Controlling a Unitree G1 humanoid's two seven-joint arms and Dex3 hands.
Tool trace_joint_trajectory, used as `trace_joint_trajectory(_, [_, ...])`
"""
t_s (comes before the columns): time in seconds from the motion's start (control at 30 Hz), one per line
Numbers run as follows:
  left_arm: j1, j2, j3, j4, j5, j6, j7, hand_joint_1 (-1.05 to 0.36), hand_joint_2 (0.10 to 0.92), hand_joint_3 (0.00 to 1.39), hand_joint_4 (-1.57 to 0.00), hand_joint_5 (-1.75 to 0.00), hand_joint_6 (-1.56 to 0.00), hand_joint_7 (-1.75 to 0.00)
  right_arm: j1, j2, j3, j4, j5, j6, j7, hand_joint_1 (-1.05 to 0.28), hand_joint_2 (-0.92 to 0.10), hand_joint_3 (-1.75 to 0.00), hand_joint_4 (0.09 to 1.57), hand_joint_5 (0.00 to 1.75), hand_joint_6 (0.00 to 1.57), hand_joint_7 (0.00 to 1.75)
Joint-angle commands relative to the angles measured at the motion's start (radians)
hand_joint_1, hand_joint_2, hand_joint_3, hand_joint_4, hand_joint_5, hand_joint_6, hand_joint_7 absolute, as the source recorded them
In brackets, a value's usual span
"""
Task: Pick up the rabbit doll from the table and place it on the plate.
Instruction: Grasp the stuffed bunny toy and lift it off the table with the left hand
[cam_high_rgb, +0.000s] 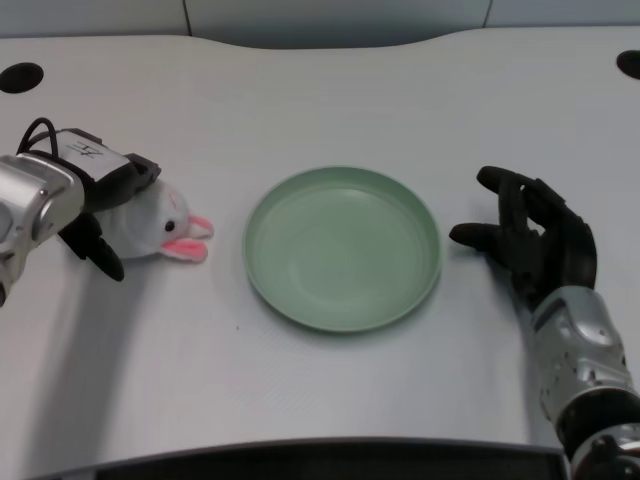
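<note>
A white rabbit doll (160, 225) with pink ears lies on the table, left of the plate, its ears pointing toward the plate. My left hand (100, 205) is open around the doll's rear half. Its fingers (140, 172) curl over the far side and the thumb (102, 255) comes down on the near side, but the hand does not hold the doll yet. The doll's back end is hidden by the hand. The green plate (300, 300) sits empty at the table's middle, a short gap to the right of the doll's ears.
My right hand (530, 240) rests on the table just right of the plate, fingers spread. Two dark round holes (20, 76) (630, 64) mark the far corners of the white table. A dark edge runs along the table's front.
</note>
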Motion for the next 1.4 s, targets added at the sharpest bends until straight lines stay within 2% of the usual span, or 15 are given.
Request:
trace_joint_trajectory(0.03, [-0.037,-0.015,-0.035,0.075,0.018,-0.021,0.079,-1.05,0.916,0.03,0.0,0.0,-0.03,-0.05,0.0,0.0,0.0,0.003,0.007,0.006,0.001,-0.39,-0.92,-0.43,0.68,1.2,0.64,0.8])
trace_joint_trajectory(0.13, [-0.052,-0.034,-0.045,0.124,0.012,-0.031,0.14,-1.05,0.919,0.03,0.0,0.0,-0.02,-0.04,-0.003,0.0,-0.002,0.006,0.009,0.007,0.005,-0.39,-0.92,-0.43,0.69,1.2,0.63,0.8])
trace_joint_trajectory(0.33, [-0.078,-0.064,-0.036,0.188,-0.018,-0.033,0.212,-1.04,0.919,0.04,0.0,0.0,-0.03,-0.04,-0.005,-0.001,-0.004,0.016,0.008,-0.008,0.01,-0.39,-0.92,-0.4,0.68,1.2,0.63,0.82])
trace_joint_trajectory(0.43, [-0.093,-0.074,-0.032,0.219,-0.035,-0.027,0.238,-1.03,0.921,0.04,0.0,0.0,-0.02,-0.03,-0.007,0.002,-0.007,0.015,0.013,0.0,0.008,-0.39,-0.92,-0.41,0.67,1.2,0.62,0.82])
trace_joint_trajectory(0.57, [-0.109,-0.086,-0.017,0.253,-0.071,-0.024,0.246,-1.0,0.918,0.03,-0.04,-0.02,-0.04,-0.04,-0.007,0.002,-0.002,0.017,0.002,-0.004,-0.003,-0.39,-0.92,-0.4,0.67,1.21,0.62,0.83])
trace_joint_trajectory(0.7, [-0.124,-0.093,-0.023,0.276,-0.087,-0.011,0.232,-1.0,0.92,0.02,-0.08,-0.04,-0.08,-0.05,-0.004,0.003,-0.006,0.017,0.008,-0.011,0.008,-0.39,-0.92,-0.41,0.67,1.21,0.61,0.84])
trace_joint_trajectory(0.87, [-0.127,-0.104,-0.037,0.304,-0.087,0.01,0.223,-1.01,0.914,0.01,-0.12,-0.07,-0.12,-0.06,-0.002,0.005,-0.012,0.013,0.015,-0.007,0.016,-0.39,-0.92,-0.41,0.67,1.22,0.62,0.84])
trace_joint_trajectory(1.07, [-0.129,-0.116,-0.043,0.326,-0.093,0.024,0.179,-1.02,0.907,0.0,-0.11,-0.08,-0.14,-0.04,-0.001,0.004,-0.011,0.008,0.015,0.002,0.013,-0.4,-0.92,-0.41,0.68,1.22,0.62,0.84])
trace_joint_trajectory(1.4, [-0.126,-0.135,-0.052,0.342,-0.107,0.037,0.128,-1.04,0.896,0.0,-0.12,-0.11,-0.17,-0.04,0.014,0.006,-0.001,-0.009,0.007,-0.003,0.002,-0.38,-0.92,-0.42,0.69,1.21,0.62,0.83])
